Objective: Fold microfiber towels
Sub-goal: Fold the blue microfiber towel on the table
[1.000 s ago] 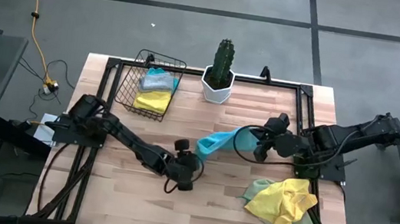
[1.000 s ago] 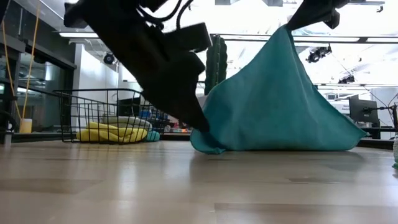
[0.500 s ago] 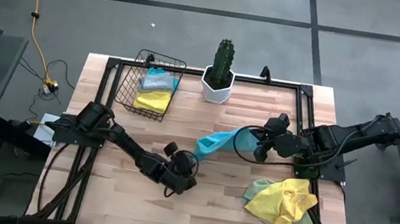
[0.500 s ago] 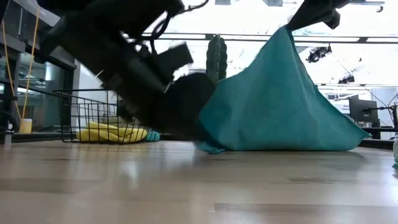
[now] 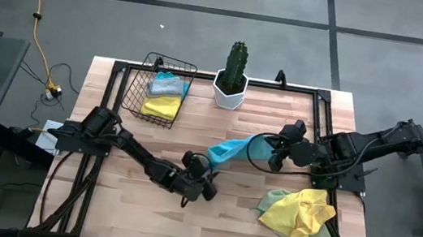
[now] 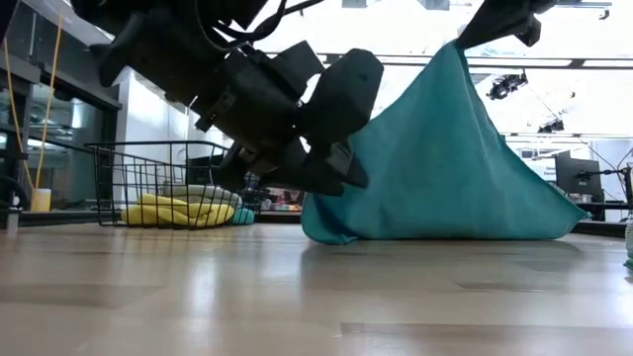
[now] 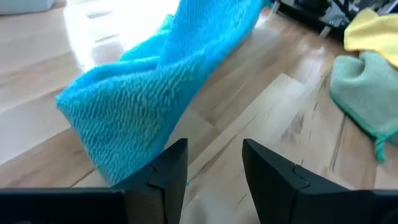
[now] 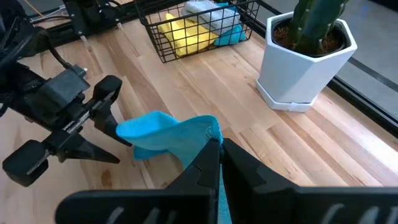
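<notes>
Since half a second ago your left gripper (image 5: 208, 188) has mainly turned in place, just under the low corner of the turquoise towel (image 5: 230, 150); you see its fingers (image 7: 166, 167) apart with bare wood between them and the cloth's hanging corner just beyond, not gripped. Your right gripper (image 5: 272, 152) stays put at centre right, fingers pinched together on the towel's upper corner, so the cloth drapes down and left to the wooden table (image 5: 133, 215), its lower edge resting on the boards in the low view. At the lower right of the high view you have a heap of yellow and pale green towels (image 5: 302, 218). In the upper left, the wire basket (image 5: 159, 90) holds folded yellow, grey and blue cloths, with the potted cactus (image 5: 233, 76) just to its right.
</notes>
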